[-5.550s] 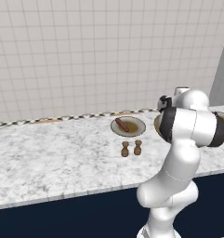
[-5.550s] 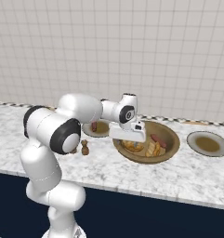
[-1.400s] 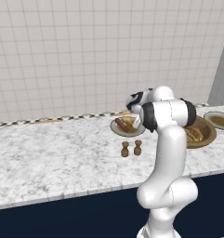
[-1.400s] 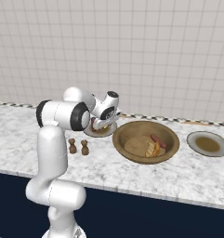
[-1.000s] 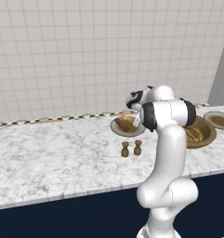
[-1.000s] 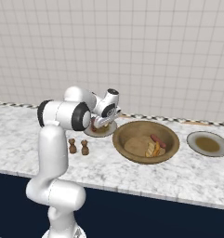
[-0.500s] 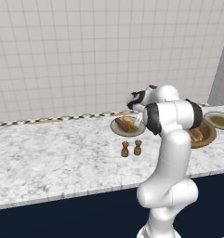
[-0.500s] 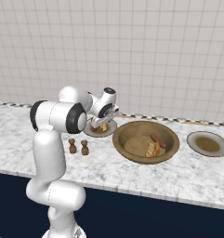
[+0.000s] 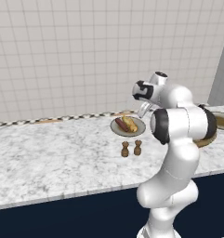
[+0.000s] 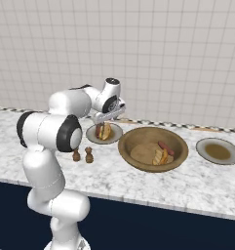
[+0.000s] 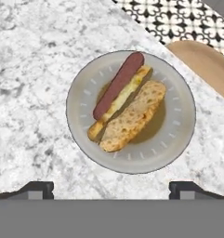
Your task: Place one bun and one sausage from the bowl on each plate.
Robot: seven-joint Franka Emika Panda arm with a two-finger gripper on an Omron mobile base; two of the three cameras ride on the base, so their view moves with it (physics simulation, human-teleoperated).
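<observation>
Claw (image 11: 111, 188) hangs above the left plate (image 11: 81, 100), fingers spread wide, nothing between them. That plate carries one sausage (image 11: 118, 85) and one bun (image 11: 132, 117), touching, side by side; looks served. Right plate (image 10: 218, 151) sits bare past the bowl (image 10: 153, 148), which holds more buns and a sausage. Two small shakers (image 10: 83, 155) stand near the left plate on the bench (image 10: 197, 180). Judged step: release finished here. Next calls for swinging right to the bowl and picking one item for the bare plate.

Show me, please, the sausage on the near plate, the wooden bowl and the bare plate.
sausage (image 11: 119, 84), hand view, its middle.
wooden bowl (image 10: 131, 137), right base view, its left rim.
bare plate (image 10: 219, 152), right base view, its brown centre.
</observation>
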